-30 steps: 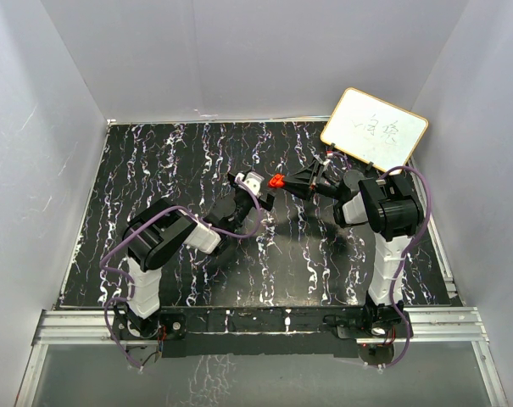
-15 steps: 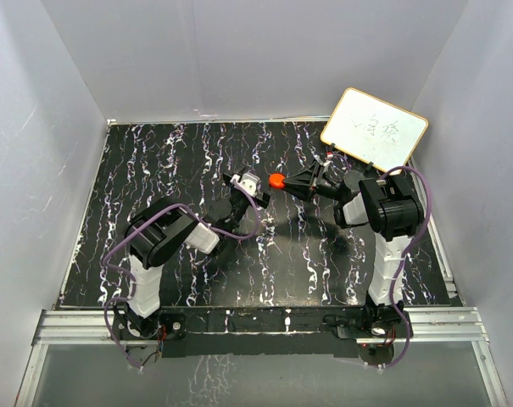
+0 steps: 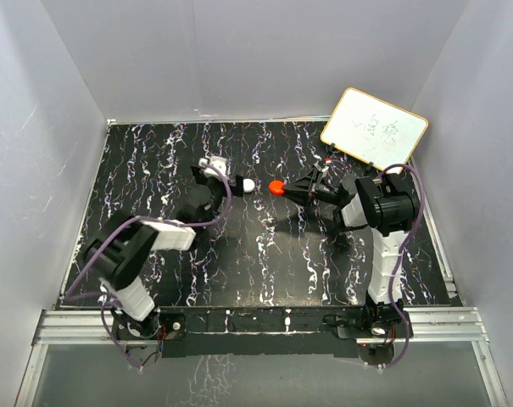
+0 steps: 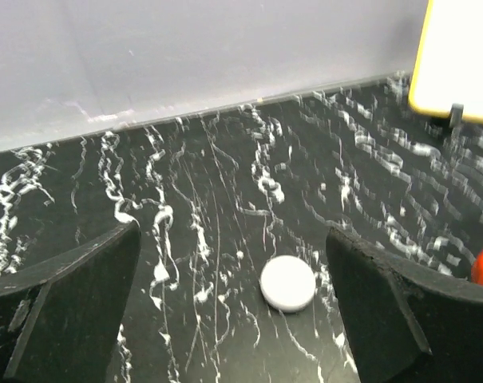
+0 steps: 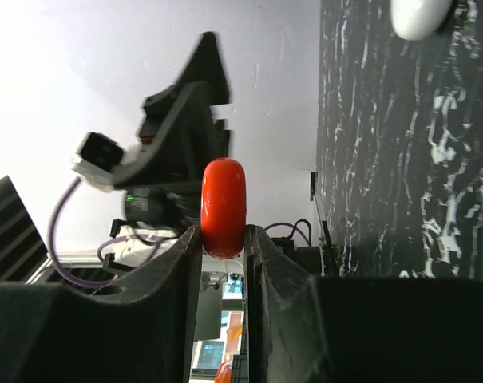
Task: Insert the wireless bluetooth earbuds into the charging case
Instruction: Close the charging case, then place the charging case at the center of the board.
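Pinching the charging case [image 5: 223,199], seemingly edge-on, right hand [image 5: 223,234]; left hand [image 4: 233,231] spread.

White round disc [image 4: 287,282] on black marbled table [image 3: 146,170]; whiteboard [image 3: 374,127] leaning far right corner.

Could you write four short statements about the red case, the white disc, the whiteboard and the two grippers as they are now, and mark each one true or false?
1. The right gripper grips the red charging case edge-on between its fingers. True.
2. The left gripper is shut on the white disc. False: its jaws are wide open and the disc lies apart from both fingers.
3. The white disc lies flat on the table. True.
4. The whiteboard leans at the far left corner. False: it is at the far right corner.
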You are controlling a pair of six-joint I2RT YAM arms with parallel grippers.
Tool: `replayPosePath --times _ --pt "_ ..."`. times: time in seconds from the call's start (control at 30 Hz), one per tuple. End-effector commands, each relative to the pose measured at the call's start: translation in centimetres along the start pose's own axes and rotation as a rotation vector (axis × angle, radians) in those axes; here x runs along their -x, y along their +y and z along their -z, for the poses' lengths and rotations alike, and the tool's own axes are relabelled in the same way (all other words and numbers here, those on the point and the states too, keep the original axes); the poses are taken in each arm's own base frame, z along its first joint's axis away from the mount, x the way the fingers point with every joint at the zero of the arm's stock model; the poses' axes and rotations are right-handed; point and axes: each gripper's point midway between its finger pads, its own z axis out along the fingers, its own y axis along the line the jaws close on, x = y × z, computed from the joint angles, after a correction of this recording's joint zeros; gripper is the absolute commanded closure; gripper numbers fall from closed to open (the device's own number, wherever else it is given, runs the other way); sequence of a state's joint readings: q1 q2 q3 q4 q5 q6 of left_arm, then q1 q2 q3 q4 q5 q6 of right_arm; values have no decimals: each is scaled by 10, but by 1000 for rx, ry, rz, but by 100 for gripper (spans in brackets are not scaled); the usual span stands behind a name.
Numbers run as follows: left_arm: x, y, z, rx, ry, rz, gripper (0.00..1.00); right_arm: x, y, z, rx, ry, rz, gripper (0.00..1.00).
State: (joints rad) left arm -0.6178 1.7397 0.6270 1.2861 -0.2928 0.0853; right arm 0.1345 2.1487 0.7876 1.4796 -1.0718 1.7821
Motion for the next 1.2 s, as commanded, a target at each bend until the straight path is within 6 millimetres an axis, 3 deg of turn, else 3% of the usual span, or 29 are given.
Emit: replayPosePath --times 0.0,0.13,0.33,0.4,0.67,1.17 --pt "34 16 6 43 112 150 1 -12 21 8 137 5 309 100" --pt "41 18 15 38 264 193 2 -5 11 6 130 -14 302 100" --pt "44 22 31 42 342 280 1 10 -4 3 121 -51 253 100" --pt "54 31 35 67 333 316 1 14 -8 1 113 -59 241 100" --pt "59 55 47 140 353 353 2 28 -23 -3 56 -91 213 100" --pt "59 65 51 173 379 377 1 43 -43 -9 -81 -107 237 100"
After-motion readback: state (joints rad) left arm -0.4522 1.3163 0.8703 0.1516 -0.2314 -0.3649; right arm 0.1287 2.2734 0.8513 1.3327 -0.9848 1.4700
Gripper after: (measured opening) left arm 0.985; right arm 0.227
